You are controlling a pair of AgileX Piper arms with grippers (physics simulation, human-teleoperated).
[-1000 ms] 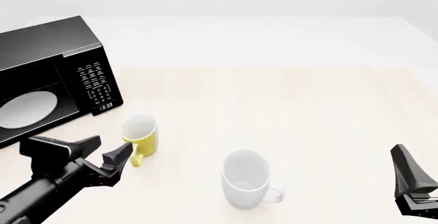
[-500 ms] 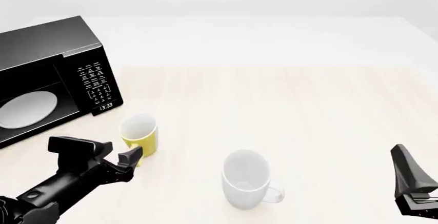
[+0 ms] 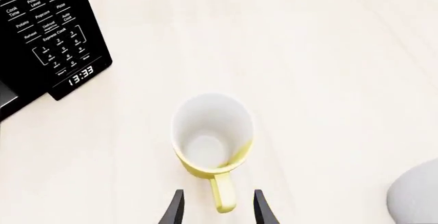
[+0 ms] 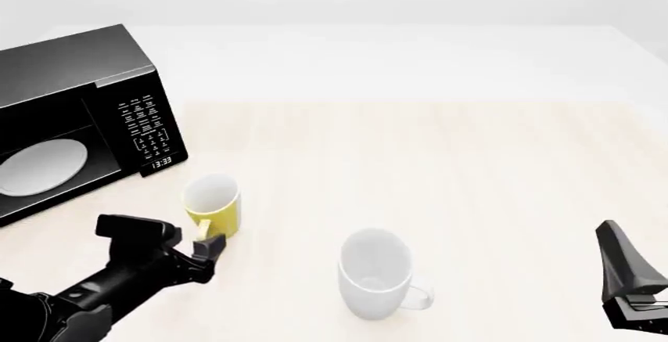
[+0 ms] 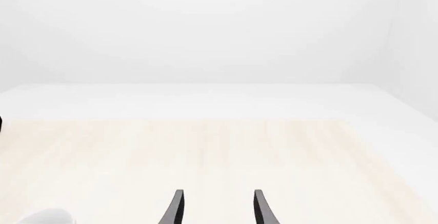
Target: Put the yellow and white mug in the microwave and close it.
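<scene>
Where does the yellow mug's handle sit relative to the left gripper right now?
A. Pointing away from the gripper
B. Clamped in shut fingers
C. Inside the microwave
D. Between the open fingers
D: in the left wrist view the yellow mug's handle lies between the left gripper's spread fingers, untouched.

We saw yellow and white mug (image 4: 213, 207) upright on table: yellow outside, white inside, mouth up, loop handle toward arms' side. It stood just in front of microwave's (image 4: 75, 127) panel corner, apart from it. We saw microwave at far left: black, boxy, door open, white turntable plate visible inside, clock reading 13:33.
</scene>
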